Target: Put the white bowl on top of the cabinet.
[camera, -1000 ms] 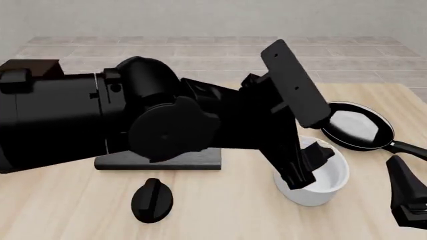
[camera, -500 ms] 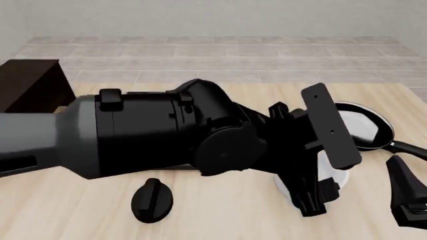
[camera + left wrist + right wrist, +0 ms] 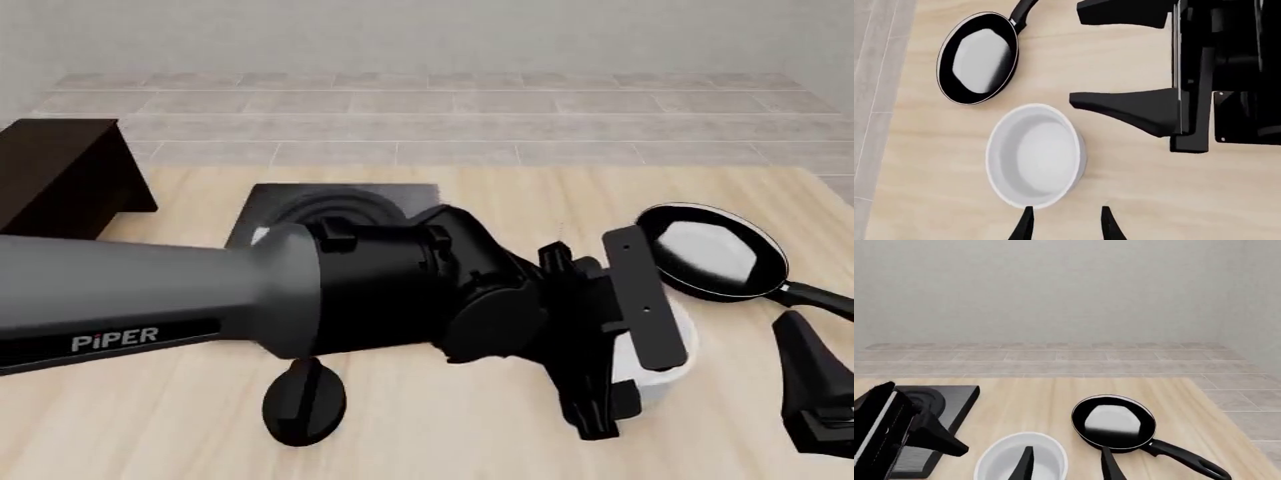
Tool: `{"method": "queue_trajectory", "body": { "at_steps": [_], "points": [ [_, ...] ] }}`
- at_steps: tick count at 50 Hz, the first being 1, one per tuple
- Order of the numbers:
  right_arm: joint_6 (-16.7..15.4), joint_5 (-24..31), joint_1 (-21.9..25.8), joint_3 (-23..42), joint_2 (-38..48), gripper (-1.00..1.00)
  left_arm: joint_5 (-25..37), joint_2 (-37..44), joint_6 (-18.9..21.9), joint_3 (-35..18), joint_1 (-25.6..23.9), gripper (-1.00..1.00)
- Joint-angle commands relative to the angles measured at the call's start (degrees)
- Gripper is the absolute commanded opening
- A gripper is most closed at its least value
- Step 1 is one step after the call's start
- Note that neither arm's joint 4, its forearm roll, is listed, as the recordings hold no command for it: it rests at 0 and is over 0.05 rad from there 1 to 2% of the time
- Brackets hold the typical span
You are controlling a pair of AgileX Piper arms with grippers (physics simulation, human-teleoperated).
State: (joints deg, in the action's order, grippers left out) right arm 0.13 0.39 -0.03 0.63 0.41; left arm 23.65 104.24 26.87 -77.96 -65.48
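Hovering open, empty left claw (image 3: 1064, 225) beside glossy round white bowl (image 3: 1035, 162).

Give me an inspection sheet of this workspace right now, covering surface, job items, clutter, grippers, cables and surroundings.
Surface: light wooden table, no spills seen.
Job's things: white bowl upright on the table, empty, beside the pan; cabinet at the far left, nothing seen on the visible part of its top.
Clutter: black frying pan right of the bowl; black stove plate; black knob near the front edge.
Grippers: left gripper open near the bowl's rim, holding nothing; right gripper open and empty.
Cables: nothing seen.
Surroundings: tiled floor and plain wall behind the table.
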Motion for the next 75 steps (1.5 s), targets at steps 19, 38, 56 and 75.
{"method": "queue_trajectory", "body": {
  "at_steps": [19,38,56,75],
  "points": [
    [0.0,-0.2,0.0,-0.2,0.1,1.00,-2.9,6.3,5.3,-0.1,2.2,1.00],
    [0.0,0.2,0.0,0.1,-0.2,1.00,-2.9,8.6,7.8,-1.4,3.6,1.00],
    [0.0,-0.4,0.0,-0.3,0.2,1.00,-3.0,10.7,12.3,-2.1,4.2,1.00],
    [0.0,-0.1,0.0,-0.1,-0.1,1.00,-5.1,12.8,17.0,-2.8,4.8,1.00]
  ]
}}
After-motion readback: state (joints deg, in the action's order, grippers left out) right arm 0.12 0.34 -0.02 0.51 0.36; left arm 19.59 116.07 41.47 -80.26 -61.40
